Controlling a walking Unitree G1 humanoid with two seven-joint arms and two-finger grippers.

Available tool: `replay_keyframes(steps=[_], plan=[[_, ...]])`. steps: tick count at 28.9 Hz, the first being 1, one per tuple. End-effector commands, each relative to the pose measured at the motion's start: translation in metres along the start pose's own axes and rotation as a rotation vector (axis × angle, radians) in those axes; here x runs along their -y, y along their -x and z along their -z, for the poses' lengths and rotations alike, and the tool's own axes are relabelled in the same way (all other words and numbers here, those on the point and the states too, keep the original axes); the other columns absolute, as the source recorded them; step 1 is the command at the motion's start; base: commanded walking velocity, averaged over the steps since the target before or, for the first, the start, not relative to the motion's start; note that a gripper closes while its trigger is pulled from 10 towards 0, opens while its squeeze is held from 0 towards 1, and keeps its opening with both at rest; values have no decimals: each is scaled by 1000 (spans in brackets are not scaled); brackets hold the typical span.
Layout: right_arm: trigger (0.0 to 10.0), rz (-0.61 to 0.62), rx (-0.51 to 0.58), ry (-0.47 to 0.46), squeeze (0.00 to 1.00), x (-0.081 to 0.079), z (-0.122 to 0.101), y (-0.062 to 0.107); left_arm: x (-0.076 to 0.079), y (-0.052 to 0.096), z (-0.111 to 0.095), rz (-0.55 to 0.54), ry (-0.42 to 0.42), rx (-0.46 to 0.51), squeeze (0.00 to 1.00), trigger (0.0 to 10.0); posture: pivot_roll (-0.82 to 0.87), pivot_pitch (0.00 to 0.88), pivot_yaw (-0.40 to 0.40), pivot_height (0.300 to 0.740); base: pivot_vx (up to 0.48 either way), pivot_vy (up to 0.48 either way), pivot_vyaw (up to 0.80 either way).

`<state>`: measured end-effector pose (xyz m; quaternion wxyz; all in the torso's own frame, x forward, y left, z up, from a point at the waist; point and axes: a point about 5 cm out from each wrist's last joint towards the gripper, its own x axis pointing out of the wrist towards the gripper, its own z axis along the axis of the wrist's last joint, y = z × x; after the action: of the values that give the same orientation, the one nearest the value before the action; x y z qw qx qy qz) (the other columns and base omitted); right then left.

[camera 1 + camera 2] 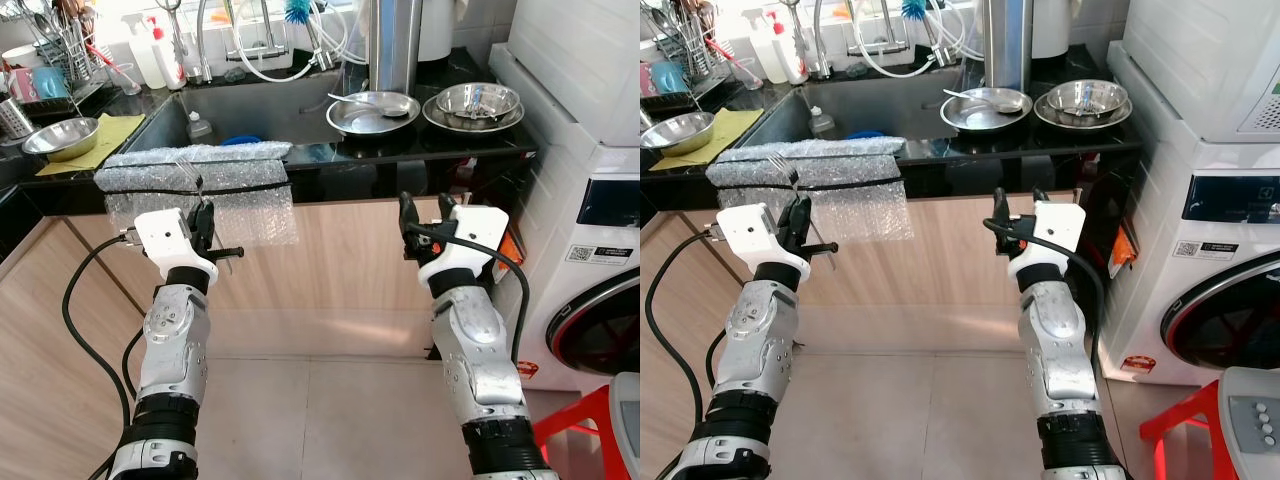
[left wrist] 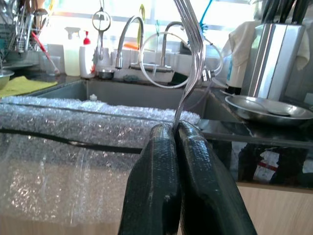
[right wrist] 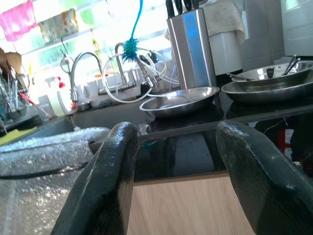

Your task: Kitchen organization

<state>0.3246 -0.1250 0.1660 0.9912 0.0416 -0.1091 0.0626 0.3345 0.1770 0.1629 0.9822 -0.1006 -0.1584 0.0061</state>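
Black bench (image 1: 440, 150) ahead; left gripper (image 1: 203, 215) raised, pinching upright fork (image 2: 188, 54); right gripper (image 3: 176, 161) raised, spread.

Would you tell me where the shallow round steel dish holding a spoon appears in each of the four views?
Left eye view: shallow round steel dish on the black counter, right of the sink.
Right eye view: same spot.
Left wrist view: beyond the left gripper, beside the block's foot.
Right wrist view: beyond the open right gripper.
Shared landmark: tall steel knife block behind it.
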Motion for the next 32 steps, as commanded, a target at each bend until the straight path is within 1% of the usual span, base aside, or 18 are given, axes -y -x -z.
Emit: replay_keyframes(steps=[1,3,6,12,16,18,30,32], plan=[[10000,-30,22,3,0,-10,-8,-3,-1,-4,-11,-7,4,38,0,10000,3,22,128,740,289,0,750],[10000,-38,18,6,0,-13,-7,-3,-2,-5,-13,-8,-2,39,0,10000,7,24,127,740,315,0,775],[10000,-32,-4,-24,0,-14,-5,-4,-4,-7,-13,-19,-4,36,0,10000,8,28,127,740,365,0,0],[10000,-56,7,-3,0,-18,-7,-4,-4,-8,-14,-20,-7,33,0,10000,9,33,127,740,389,0,0],[10000,-54,8,12,0,-18,-8,-4,-3,-8,-13,-20,-5,30,0,10000,7,34,126,740,392,0,678],[10000,-44,-7,-15,0,-19,-6,-5,-2,-8,-13,-20,-2,28,0,10000,9,35,123,740,394,0,0],[10000,-64,-12,-5,0,-21,-6,-5,-4,-5,-13,-35,-2,33,0,10000,9,36,112,740,391,0,0],[10000,-69,-9,-6,0,-23,-8,-5,-6,-6,-16,-41,1,43,0,10000,8,36,110,740,392,0,0]])
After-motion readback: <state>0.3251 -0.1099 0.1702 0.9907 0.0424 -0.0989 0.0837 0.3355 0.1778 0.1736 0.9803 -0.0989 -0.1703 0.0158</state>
